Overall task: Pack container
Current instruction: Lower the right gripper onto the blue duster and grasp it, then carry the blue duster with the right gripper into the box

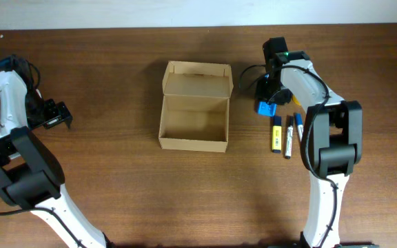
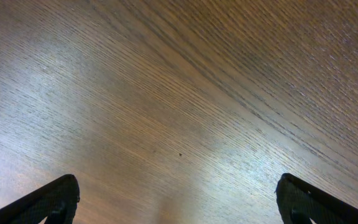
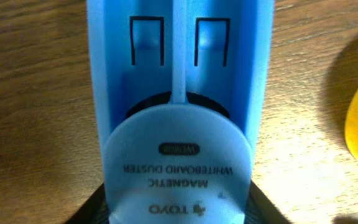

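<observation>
Status. The container point(image 1: 193, 144) sits open and empty mid-bench, toward the far edge, its flap lid point(image 1: 197, 79) folded back. The right jaws are down over a blue whiteboard duster point(image 3: 179, 93) lying between the container and the right edge of the bench point(image 1: 116, 193). The duster fills the right wrist view, and the jaws have closed on it. The left jaws stand released, wide apart over bare bench near the left edge, well apart from the container.

Hazards.
1. Slip or twist on lift. Probable cause: smooth plastic body gripped off-centre or not fully clamped.
2. Disturbed neighbours. The markers point(image 1: 287, 134) lie just beside the duster on its near side; a skewed lift may drag or roll them.
3. Snagging at insertion. A low carry may strike the container's right wall or rim.
4. Container shift. Nothing restrains it; any contact will likely push the light cardboard across the bench.
</observation>
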Robot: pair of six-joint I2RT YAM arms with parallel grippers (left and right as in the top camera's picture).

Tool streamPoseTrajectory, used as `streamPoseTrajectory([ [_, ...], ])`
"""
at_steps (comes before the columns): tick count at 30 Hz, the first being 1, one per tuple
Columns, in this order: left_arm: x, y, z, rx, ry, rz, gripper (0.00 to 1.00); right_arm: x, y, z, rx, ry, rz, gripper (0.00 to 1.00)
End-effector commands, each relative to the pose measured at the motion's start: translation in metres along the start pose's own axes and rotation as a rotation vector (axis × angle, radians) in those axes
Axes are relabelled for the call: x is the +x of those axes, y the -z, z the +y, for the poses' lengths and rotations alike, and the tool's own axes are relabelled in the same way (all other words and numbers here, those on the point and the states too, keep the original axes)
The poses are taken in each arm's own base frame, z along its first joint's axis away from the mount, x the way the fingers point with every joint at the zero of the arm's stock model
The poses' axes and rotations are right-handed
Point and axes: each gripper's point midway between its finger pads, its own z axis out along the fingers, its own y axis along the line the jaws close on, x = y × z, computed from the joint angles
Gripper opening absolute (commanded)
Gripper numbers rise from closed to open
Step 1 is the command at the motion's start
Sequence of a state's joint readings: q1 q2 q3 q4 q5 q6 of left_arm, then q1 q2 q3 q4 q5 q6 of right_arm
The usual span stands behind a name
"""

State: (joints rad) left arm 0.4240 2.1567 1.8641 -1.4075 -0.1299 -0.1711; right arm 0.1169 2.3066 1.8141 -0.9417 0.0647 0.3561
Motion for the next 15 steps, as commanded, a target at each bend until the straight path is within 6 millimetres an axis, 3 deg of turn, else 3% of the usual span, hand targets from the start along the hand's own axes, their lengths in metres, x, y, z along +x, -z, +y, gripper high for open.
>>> streamPoseTrajectory([
  [1, 0.001, -0.001, 0.000, 0.006, -0.013, 0.003, 1.00, 0.004, -0.008, -0.005, 0.028, 0.003, 0.027, 0.04],
  [4, 0.001, -0.001, 0.000, 0.006, -0.014, 0.003, 1.00, 0.007, 0.001, -0.005, 0.027, 0.036, 0.053, 0.04],
  [7, 0.001, -0.001, 0.000, 0.007, -0.014, 0.003, 1.00, 0.003, 0.025, 0.006, -0.029, 0.105, 0.060, 0.04],
  [15, 0.001, -0.001, 0.000, 0.006, -0.014, 0.003, 1.00, -0.032, 0.142, 0.044, -0.145, 0.287, -0.115, 0.04],
])
